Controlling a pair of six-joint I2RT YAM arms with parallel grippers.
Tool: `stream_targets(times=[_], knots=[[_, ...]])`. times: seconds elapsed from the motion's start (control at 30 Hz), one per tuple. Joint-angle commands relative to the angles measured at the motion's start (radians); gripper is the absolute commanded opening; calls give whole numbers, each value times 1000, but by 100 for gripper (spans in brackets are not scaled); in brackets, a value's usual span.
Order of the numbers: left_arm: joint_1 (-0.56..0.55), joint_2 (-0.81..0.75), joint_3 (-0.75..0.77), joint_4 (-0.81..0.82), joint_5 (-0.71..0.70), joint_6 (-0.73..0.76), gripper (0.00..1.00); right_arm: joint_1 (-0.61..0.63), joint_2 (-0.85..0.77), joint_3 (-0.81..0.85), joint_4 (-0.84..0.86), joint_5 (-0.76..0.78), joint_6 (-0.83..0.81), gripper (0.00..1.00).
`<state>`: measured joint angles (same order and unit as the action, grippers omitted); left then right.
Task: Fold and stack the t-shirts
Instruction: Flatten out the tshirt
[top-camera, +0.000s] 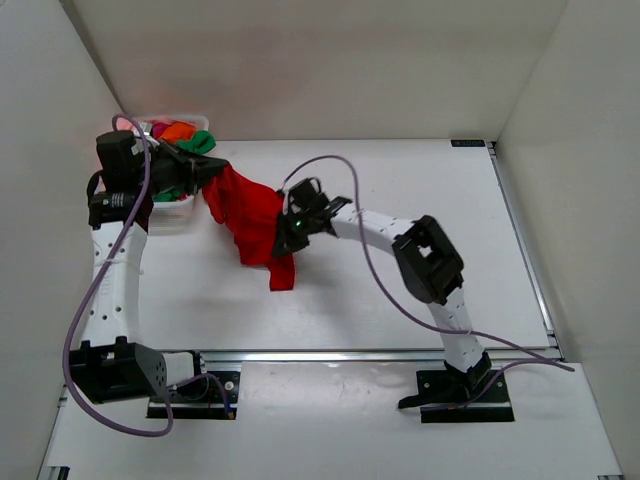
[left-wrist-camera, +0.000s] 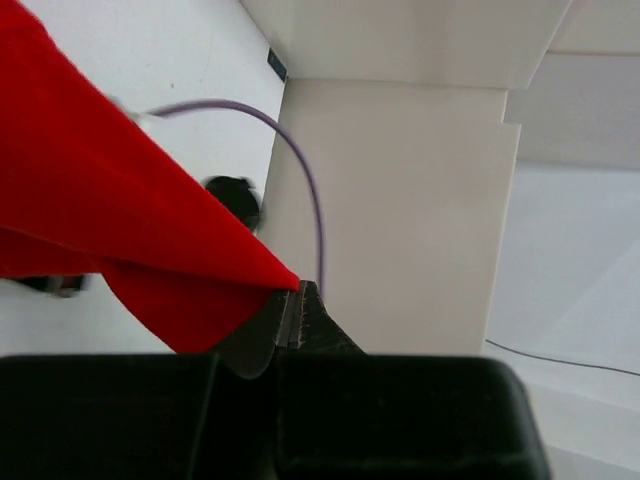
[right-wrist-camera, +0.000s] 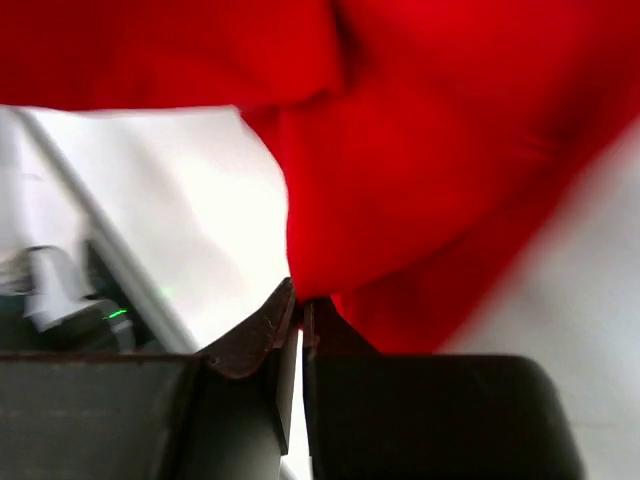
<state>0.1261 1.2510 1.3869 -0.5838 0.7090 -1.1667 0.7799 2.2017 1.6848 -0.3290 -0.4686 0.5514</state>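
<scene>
a white basket (top-camera: 172, 222) is seen at the far left corner of the table (top-camera: 420, 210), just beside the left arm. bunched cloth is held in it: an orange t-shirt (top-camera: 178, 130), a green t-shirt (top-camera: 203, 142) and a bit of a pink t-shirt (top-camera: 160, 127) are heaped at its far end, above the rim. the middle of the basket is hidden by the left arm, so what lies there cannot be told.

the red t-shirt (top-camera: 250, 220) is held up between the two arms, just to the right of the basket. it is stretched from the left gripper (top-camera: 212, 170), at its upper left end, to the right gripper (top-camera: 290, 228), at its right edge. a loose end hangs below the right gripper; whether it touches the table cannot be told.

the left gripper is clenched on a corner of the red cloth: in the left wrist view the fingers are pressed together with the cloth pinched at their tips. the right gripper is closed too, with the red cloth caught between its tips in the right wrist view.

a purple cable (top-camera: 330, 160) is looped above the right arm, over the table. the table is bounded by pale walls (top-camera: 300, 60) at the back and on both sides.
</scene>
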Motion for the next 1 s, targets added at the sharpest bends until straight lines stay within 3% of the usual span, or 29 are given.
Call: stream_targets(times=[0.0, 0.17, 0.23, 0.3, 0.37, 0.43, 0.6, 0.8, 0.97], knots=[[32, 63, 148, 38, -5, 18, 0, -242, -236, 69, -87, -86, -6, 0], [64, 318, 614, -50, -121, 59, 0, -617, -538, 35, -39, -289, 150, 0], [63, 401, 765, -36, -109, 26, 0, -762, -574, 122, -114, -361, 144, 0], [50, 454, 838, -31, -95, 15, 0, -827, -580, 249, -227, -352, 76, 0], [29, 447, 879, -24, -104, 77, 0, -841, -586, 405, -374, -271, -57, 0], [27, 386, 856, -24, -135, 148, 0, -828, -625, 453, -435, -176, -164, 0], [84, 309, 828, 35, -117, 194, 0, -792, -811, 310, -400, -6, -314, 0], [64, 254, 880, 191, -80, 124, 0, -826, -999, 152, -375, 31, -401, 0], [57, 75, 813, 136, -112, 183, 0, -732, -1124, 92, -391, 122, -443, 0]])
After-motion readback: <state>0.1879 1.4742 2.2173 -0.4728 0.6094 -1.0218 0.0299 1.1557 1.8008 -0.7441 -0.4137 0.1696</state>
